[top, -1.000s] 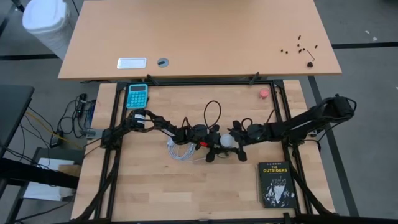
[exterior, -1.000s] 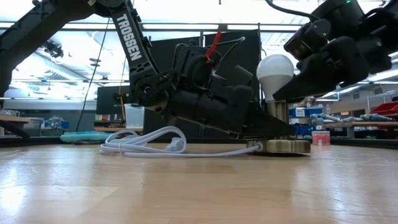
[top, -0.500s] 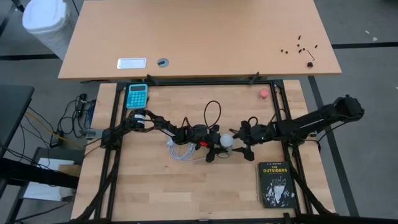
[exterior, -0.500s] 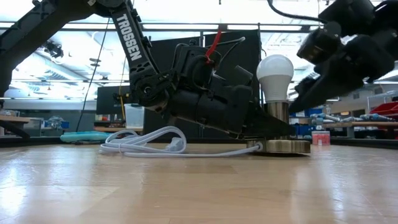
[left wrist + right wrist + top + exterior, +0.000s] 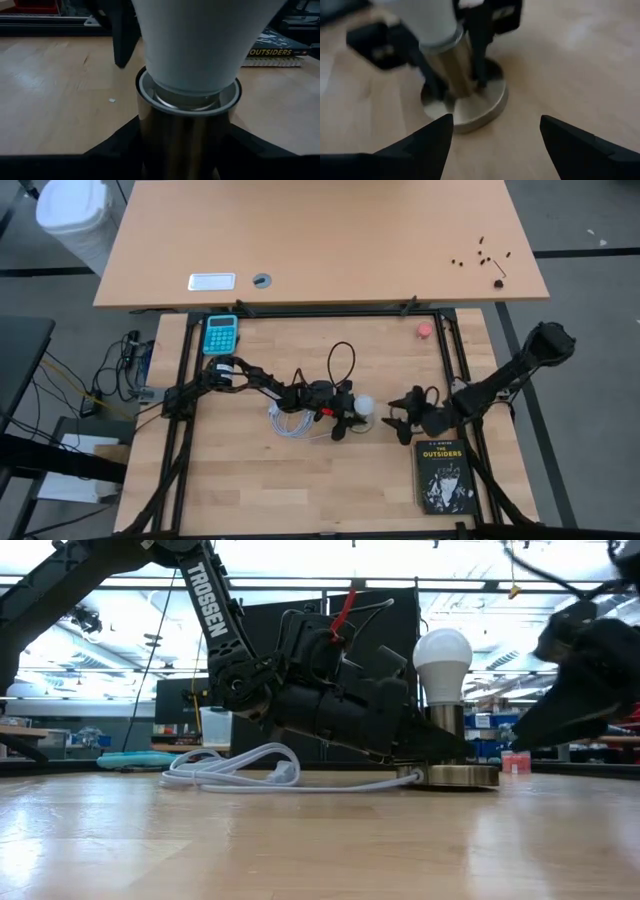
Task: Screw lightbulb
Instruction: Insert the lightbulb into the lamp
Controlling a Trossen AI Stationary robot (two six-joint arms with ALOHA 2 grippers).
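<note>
The white frosted lightbulb (image 5: 365, 404) stands upright with its narrow end down in the metal socket (image 5: 447, 730), whose round base (image 5: 455, 776) rests on the table. It also shows in the low view (image 5: 443, 658). My left gripper (image 5: 350, 412) comes from the table's left and is shut on the socket's column just below the bulb. My right gripper (image 5: 402, 420) is open and empty, to the right of the bulb and apart from it. In the right wrist view (image 5: 495, 142) its fingers stand wide, short of the socket base (image 5: 470, 107). My left gripper pinches the socket's upright metal column (image 5: 185, 132) between its two fingers (image 5: 122, 145), just under the collar that holds the bulb. The fingers come level from the table's left, one on each side of the column. The socket stands upright, its base on the table.
A white coiled cord (image 5: 290, 420) lies left of the socket under my left arm. A black book (image 5: 443, 475) lies near my right gripper toward the near edge. A teal calculator (image 5: 221, 333) and a small pink-red round object (image 5: 425, 330) lie at the far side.
My right gripper has left the bulb and drawn back toward the table's right edge and a little toward the near edge. The bulb stays upright in the socket, and my left gripper has kept its hold.
</note>
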